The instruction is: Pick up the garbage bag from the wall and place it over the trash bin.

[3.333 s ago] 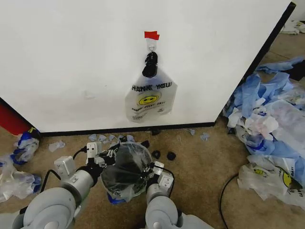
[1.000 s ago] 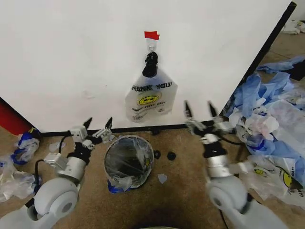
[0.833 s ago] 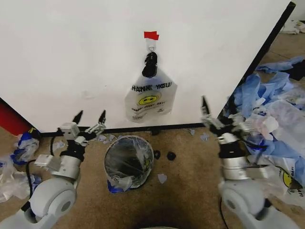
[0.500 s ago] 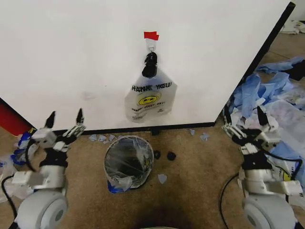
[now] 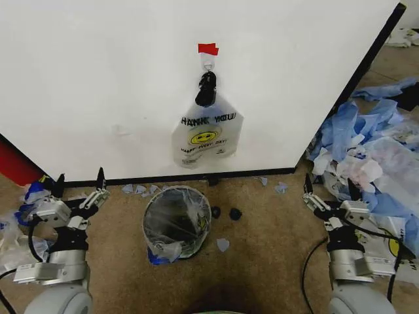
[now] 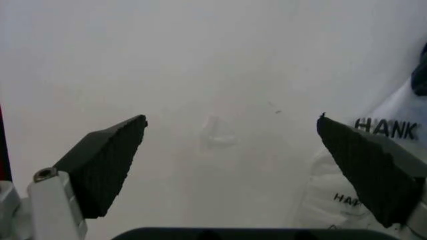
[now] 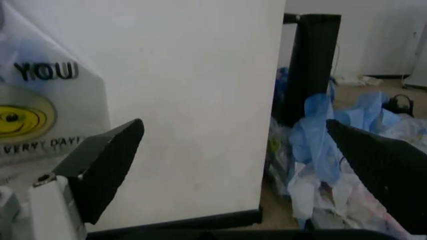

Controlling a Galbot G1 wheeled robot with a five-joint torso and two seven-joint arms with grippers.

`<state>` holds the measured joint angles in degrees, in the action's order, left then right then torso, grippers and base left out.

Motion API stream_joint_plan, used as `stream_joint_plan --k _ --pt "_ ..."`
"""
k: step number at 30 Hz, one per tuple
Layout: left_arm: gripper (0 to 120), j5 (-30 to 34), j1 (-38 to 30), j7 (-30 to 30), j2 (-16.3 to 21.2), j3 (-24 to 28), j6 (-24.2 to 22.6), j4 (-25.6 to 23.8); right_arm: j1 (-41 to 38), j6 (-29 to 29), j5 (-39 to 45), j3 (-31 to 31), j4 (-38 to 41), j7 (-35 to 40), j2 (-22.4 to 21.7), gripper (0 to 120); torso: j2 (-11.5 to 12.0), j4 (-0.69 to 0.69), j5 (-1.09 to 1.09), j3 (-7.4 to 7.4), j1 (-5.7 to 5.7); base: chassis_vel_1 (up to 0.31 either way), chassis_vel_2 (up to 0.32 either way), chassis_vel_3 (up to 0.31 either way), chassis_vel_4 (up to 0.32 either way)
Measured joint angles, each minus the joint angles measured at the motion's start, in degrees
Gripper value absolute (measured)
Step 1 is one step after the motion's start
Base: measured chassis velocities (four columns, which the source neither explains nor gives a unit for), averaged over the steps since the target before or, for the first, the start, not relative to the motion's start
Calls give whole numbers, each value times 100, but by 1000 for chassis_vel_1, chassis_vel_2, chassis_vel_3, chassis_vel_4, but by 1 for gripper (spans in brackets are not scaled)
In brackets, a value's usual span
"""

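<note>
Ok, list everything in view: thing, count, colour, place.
trash bin: one, black mesh, on the carpet below the hanging bag.
garbage bag: one, see-through with blue trim, lining the trash bin.
THANK YOU bag: one, whitish, yellow smiley, hanging on the wall from a black clip.
wall: one white panel, black edge strip.
red tape: one, above the clip.
loose plastic bags: a pile, blue and white, floor at right.
left gripper: open, left of the bin.
right gripper: open, right of the bin.
</note>
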<state>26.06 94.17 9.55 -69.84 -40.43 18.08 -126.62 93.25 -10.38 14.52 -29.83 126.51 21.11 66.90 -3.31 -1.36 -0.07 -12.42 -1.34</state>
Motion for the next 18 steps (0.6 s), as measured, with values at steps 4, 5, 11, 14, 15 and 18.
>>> stream_joint_plan --k 4,5,11,14,15,18 --pt "100 -12 -65 -76 -73 93 83 171 -95 -81 21 80 -152 -117 64 100 0 0 -1 0 0 0 0 0 0" --pt "100 -16 -84 -104 -98 126 97 227 -146 -95 40 129 -192 -146 75 100 0 0 -1 0 0 0 0 0 0" --pt "100 -21 -299 -151 -152 273 112 424 -422 -123 136 249 -363 -333 85 100 0 -1 0 0 0 0 0 0 0" --pt "100 -21 -361 -138 -163 280 98 470 -552 -186 253 290 -440 -499 59 100 0 1 0 0 -1 0 0 0 0" --pt "100 -21 -371 -133 -162 281 94 476 -568 -208 276 300 -453 -547 53 100 0 2 -1 0 0 0 0 0 0" --pt "100 -21 -391 -128 -159 282 80 477 -601 -248 297 320 -485 -613 49 100 0 1 0 0 0 0 0 0 0"
